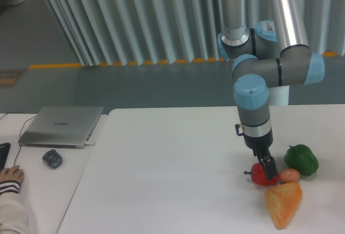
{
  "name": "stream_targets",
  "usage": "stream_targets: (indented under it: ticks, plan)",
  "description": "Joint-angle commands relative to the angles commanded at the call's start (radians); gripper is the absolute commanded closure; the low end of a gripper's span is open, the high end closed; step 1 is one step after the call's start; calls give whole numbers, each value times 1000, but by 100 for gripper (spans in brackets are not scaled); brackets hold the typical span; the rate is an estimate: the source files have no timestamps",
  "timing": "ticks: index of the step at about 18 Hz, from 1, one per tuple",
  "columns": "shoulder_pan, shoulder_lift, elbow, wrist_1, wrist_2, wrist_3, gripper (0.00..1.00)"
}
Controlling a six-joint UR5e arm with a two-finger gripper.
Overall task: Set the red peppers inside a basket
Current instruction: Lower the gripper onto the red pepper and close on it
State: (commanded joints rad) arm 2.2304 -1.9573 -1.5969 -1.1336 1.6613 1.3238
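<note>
Arm reaches down at the right side of the white table (178,158). Gripper (268,167) sits on top of the red pepper (261,176), dark fingers overlapping its upper right; whether the jaws are closed on it or merely around it, cannot tell from this view. Pepper rests on the table, stem pointing left.

Close neighbours: small orange-brown ball (289,175) just right of the pepper, possibly touching; green pepper (302,159) behind the ball; orange wedge-shaped item (283,204) just in front. No basket in view.

Risks, as judged:
- glossy rounded skin, off-centre contact → pepper may squirt out of the jaws or roll left
- finger on the ball side may nudge the ball, which would roll freely
- lifting with a shallow hold → drop onto the wedge or ball
- basket position unknown from here, so transport path cannot be assessed

Far left: laptop (62,126), mouse (52,158), a person's hand (9,176), well apart from the workspace
</note>
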Motion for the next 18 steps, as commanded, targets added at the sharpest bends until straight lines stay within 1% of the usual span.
stream_targets:
  ticks: [8, 10, 12, 18]
  plan:
    - [-8, -12, -3, 0, 2, -3, 0]
    - [-12, -23, -3, 0, 49, -2, 0]
    - [-34, -29, -2, 0, 83, -3, 0]
    - [-35, -37, -3, -2, 83, -5, 0]
